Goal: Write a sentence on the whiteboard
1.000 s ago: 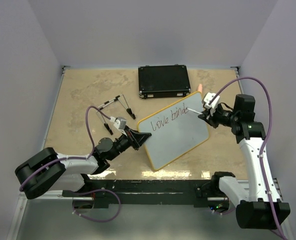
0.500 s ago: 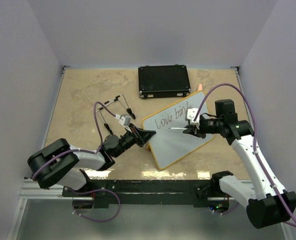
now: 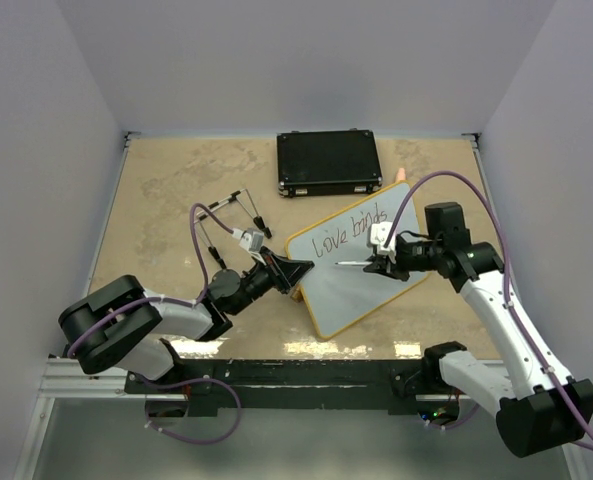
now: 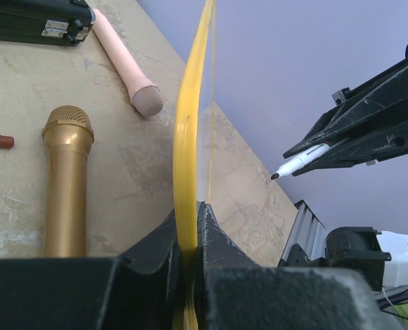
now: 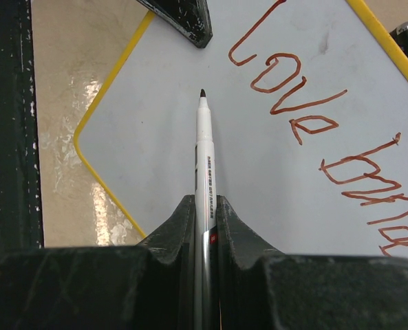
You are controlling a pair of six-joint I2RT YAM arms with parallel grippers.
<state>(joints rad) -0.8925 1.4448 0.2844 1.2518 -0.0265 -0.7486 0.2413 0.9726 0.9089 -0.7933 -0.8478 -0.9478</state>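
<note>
One gold microphone (image 4: 66,185) seen only by left wrist, left gripper (image 4: 188,223) clamping whiteboard (image 3: 356,287), right gripper (image 5: 204,204) pinching marker (image 5: 205,148).

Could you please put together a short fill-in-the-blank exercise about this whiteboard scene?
The left gripper clamps the whiteboard by its ____ frame.
The right gripper is shut on a ____ marker.
The writing on the board reads "love ____".
Beyond the board lies a closed ____ case.
Missing words: yellow; white; binds; black.
</note>
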